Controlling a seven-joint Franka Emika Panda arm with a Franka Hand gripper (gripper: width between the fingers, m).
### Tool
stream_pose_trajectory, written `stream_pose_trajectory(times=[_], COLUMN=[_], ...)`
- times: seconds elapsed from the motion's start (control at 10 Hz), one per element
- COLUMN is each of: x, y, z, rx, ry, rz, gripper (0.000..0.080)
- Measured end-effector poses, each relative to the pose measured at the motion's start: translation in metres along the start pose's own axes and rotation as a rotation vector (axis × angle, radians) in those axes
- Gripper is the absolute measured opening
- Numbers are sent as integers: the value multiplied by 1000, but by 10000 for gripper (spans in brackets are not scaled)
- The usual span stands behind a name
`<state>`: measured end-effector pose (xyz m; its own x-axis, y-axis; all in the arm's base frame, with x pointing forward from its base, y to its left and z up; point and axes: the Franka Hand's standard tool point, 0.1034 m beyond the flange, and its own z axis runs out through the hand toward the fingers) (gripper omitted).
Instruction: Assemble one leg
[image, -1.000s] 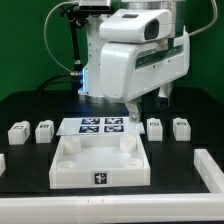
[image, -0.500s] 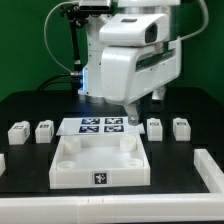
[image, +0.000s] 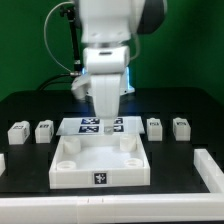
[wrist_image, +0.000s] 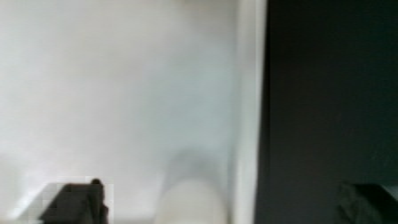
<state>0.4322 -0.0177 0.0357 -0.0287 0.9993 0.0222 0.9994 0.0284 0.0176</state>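
Four small white legs with marker tags stand in a row on the black table: two at the exterior view's left (image: 17, 131) (image: 44, 130) and two at its right (image: 154, 127) (image: 181, 127). The large white tray-like piece (image: 100, 176) lies in front of them at the middle. My gripper (image: 104, 128) hangs over the tray's far edge, with its fingertips showing just below the hand's body. In the wrist view the gripper (wrist_image: 222, 205) is open, with dark fingertips (wrist_image: 71, 203) wide apart over a blurred white surface next to the dark table. It holds nothing.
The marker board (image: 117, 125) lies behind the tray, partly hidden by the arm. A white part (image: 211, 168) lies at the exterior view's right edge and another (image: 2, 160) at its left edge. A white rail (image: 110, 210) runs along the front.
The arm has swung from the exterior view's right toward the middle and come down. The gripper now hangs over the tray's far edge. No part has moved.
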Motion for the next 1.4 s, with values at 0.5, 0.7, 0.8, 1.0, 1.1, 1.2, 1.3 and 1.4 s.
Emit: stream_pose_trajectory(times=[0.5,0.7,0.8,1.0,1.1,1.2,1.3,1.4], x=[-15,-15,-15,-15,-15,-15,-15,-15], y=[-4,-4,-4,-4,-4,-4,-4,-4], z=[29,30,30,30,30,30,30,30], rx=[-46,-45,-45,-45,-44,-44,-44,-44], ry=[17,17,17,17,17,17,17,17], rz=[34,36,36,37,38,38,38,38], gripper=[634,442,270,82,56,56,56,56])
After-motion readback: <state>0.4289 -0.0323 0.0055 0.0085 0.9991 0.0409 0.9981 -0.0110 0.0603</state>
